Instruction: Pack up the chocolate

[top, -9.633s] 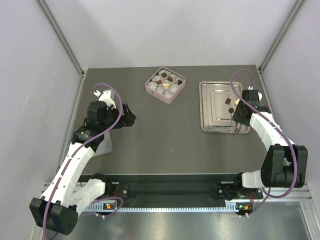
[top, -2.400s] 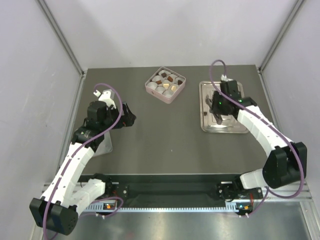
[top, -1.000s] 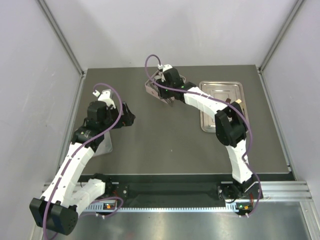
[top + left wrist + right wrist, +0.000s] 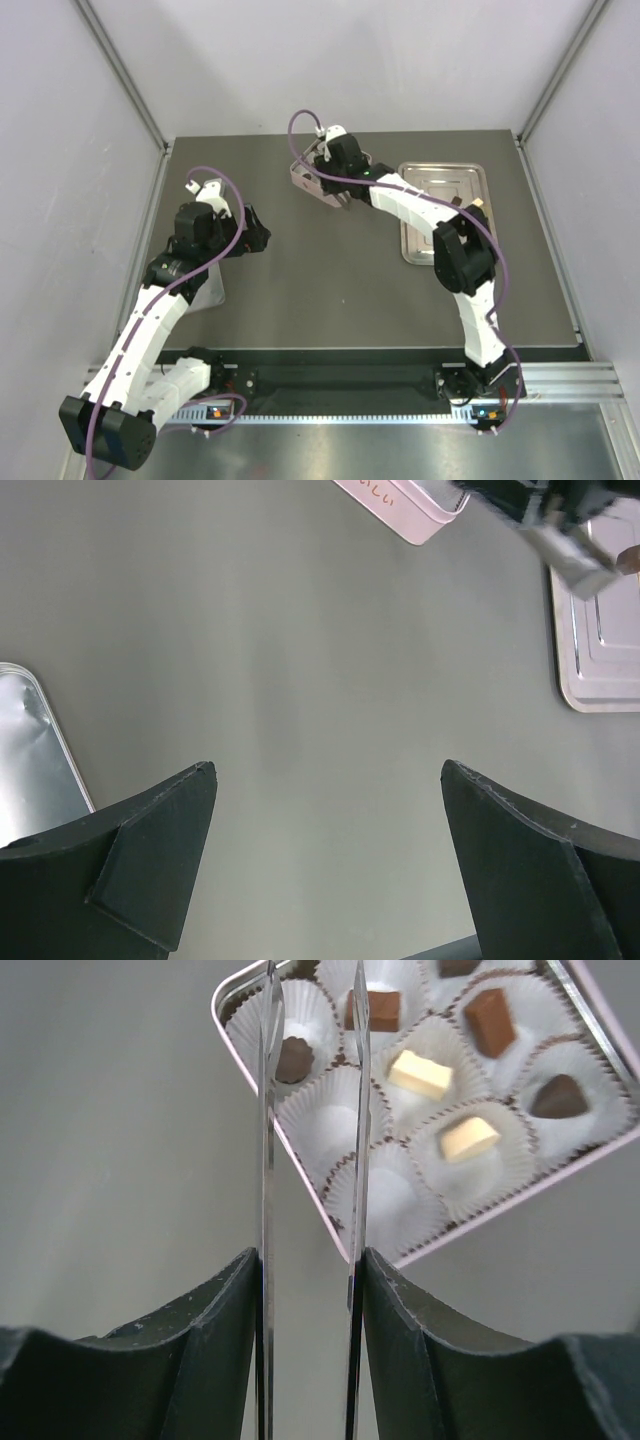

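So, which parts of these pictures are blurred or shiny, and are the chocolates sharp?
Right wrist view: the chocolates and white paper cups are partly blurred, mostly at the right, and evenly lit; the dark base of the right gripper is soft. Left wrist view: the right arm at the top is blurred, and the metal item at the left shows glare. Top view: even light, nothing blurred.
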Robot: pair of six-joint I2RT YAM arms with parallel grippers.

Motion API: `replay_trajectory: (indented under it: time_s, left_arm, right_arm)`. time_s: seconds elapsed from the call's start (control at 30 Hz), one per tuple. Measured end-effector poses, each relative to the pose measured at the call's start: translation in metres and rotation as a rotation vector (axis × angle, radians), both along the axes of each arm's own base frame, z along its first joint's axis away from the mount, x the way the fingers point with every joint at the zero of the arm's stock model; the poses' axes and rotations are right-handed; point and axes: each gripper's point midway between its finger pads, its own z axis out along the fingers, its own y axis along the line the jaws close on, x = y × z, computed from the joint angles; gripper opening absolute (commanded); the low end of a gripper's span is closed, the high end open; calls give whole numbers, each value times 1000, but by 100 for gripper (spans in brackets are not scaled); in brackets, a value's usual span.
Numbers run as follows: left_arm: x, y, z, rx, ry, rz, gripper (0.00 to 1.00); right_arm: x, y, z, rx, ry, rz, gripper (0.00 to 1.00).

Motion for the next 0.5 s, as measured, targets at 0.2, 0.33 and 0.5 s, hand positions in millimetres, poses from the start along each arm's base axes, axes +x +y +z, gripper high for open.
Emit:
replay_trajectory:
  time_s: [0.2,0.33,0.5]
  left_arm:
    - [0,0,0,0,0,0,99]
    - [0,0,0,0,0,0,99]
    - [0,0,0,0,0,0,99]
  right_arm:
    - [-26,-38,49,-11,-57,-51,43]
    - [-51,-83,102,6,-119,-118,44]
    - [-72,-161,136,14,-151,-261,45]
